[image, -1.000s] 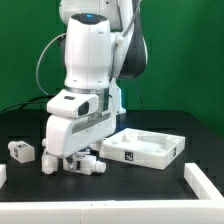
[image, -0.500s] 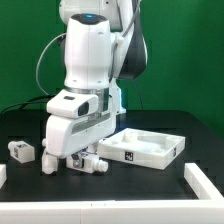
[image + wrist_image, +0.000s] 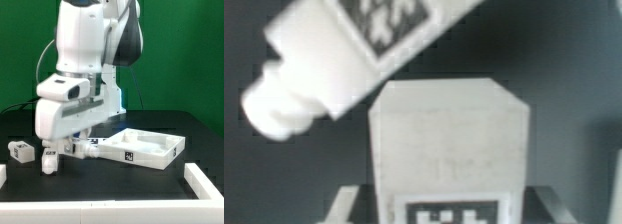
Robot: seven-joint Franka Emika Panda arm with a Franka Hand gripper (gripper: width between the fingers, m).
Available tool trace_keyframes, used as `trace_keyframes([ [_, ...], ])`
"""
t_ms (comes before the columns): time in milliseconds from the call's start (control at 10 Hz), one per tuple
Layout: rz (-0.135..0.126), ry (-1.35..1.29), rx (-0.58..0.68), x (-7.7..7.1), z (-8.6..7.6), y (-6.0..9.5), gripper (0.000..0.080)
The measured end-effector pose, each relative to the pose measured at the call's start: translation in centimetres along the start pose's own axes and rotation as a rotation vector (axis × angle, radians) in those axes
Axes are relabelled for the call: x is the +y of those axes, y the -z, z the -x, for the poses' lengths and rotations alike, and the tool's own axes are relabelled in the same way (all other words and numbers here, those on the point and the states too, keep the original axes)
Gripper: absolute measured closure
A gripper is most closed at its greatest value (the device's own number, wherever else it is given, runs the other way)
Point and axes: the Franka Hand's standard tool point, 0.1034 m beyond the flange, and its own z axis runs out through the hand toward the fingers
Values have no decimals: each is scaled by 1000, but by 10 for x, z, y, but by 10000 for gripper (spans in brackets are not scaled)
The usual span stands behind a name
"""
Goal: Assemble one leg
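In the exterior view, the leg [image 3: 93,148] lies sideways just under the hand [image 3: 74,148], its far end close to the near edge of the square panel [image 3: 150,150]. We cannot tell whether it hangs clear of the desk [image 3: 110,195]. The hand is clamped on the leg. A spare peg [image 3: 20,150] lies well apart, toward the exterior view's left. We judge the leg to be light, stiff and smooth, hard plastic that could slip or twist in a pinch. We would take it across the flat sides of its thick body, near the middle.

In the wrist view, a tilted peg [image 3: 335,60] shows white, with a black-and-white tag on one face and a rounded, narrower tip. We cannot say whether it is the same leg. Next to it is a blurred white block [image 3: 446,140] we cannot identify.
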Motion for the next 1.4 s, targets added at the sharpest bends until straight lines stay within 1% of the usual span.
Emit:
trace_keyframes([
  [100,-9,-23,-7,-7,17,3,527],
  [200,-12,-38,-10,-8,24,3,527],
  [300,-13,-29,-10,-8,20,1,527],
  [500,-18,-38,-13,-11,18,-3,527],
  [600,-26,-77,-18,-21,10,-13,527],
  [700,-41,-68,-27,-28,9,-23,527],
  [1000,-53,-65,-35,-32,17,-43,527],
  [1100,-56,-57,-38,-32,21,-46,527],
  [1400,-60,-50,-41,-26,37,-48,527],
])
